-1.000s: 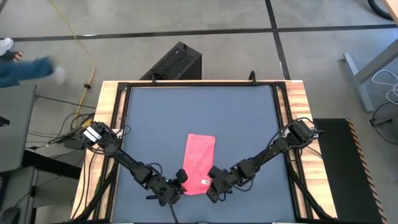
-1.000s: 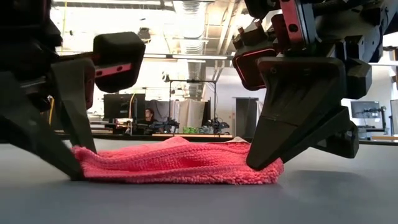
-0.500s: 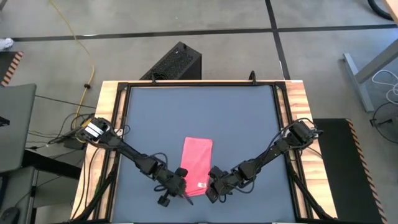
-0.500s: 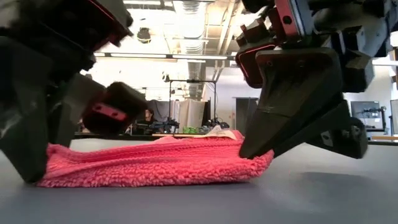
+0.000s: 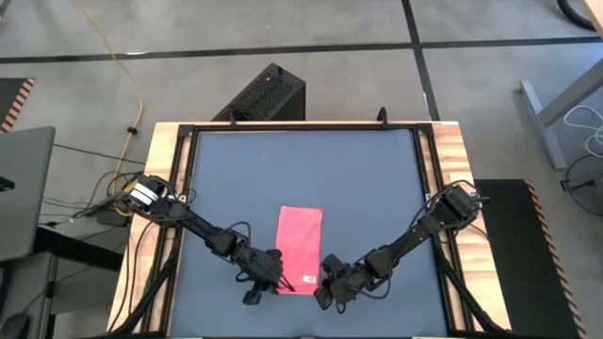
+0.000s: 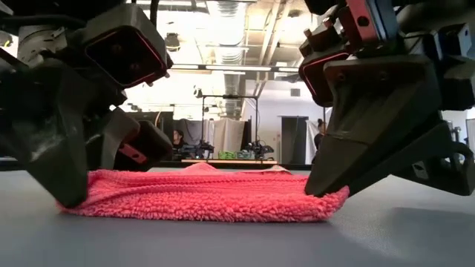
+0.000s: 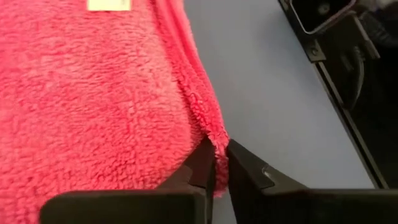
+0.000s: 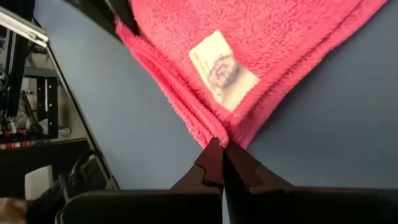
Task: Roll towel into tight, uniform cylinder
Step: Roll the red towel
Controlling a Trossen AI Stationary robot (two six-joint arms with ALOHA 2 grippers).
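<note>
The bright pink towel lies flat on the dark grey tabletop as a narrow folded strip running from far to near. Its white tag sits near the near right corner. My left gripper is shut on the towel's near left corner. My right gripper is shut on the near right corner. In the low view the left gripper's fingers and the right gripper's fingers stand at the two ends of the towel's near edge. My left gripper pinches the towel's near edge by its left corner between its two fingertips. The fingers slant down from the table's left and far side. The towel stays flat on the table. More than one layer shows at that edge. My right gripper pinches the towel's near right corner, just beyond the tag, between its two fingertips. The fingers slant down from the table's right and near side. The corner lies on the table and the cloth is slack.
The table has a raised black frame and wooden side boards. Bare tabletop lies beyond the towel's far end. A black box stands on the floor behind the table.
My left gripper has stayed at the towel's near left corner. The towel's near end has shifted, and the strip now lies straighter from far to near. My right gripper has stayed at the near right corner.
</note>
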